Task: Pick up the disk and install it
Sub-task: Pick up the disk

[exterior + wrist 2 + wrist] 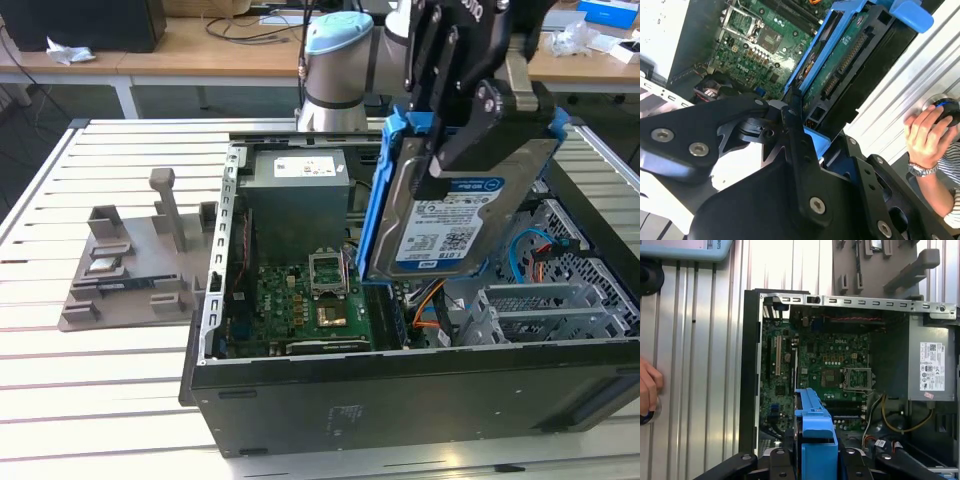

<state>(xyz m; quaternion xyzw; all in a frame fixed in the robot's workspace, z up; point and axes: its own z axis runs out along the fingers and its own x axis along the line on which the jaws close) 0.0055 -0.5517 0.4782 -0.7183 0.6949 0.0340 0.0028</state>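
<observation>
Case (400,375): black, open, lying on the slatted table (100,400).
Disk (450,235): tilted above the case's open interior, blue rails along its edges.
Jaws: the gripper (470,150) pinches the disk's upper end, jaws pressed onto it.
Label: 1 white-and-blue barcode sticker (440,240).
Stand (130,260): grey, apart from the case, on the exterior view's left.

The disk (445,230) was silver, with a white-and-blue label and blue rails. It hung in the air, tilted almost upright.
</observation>
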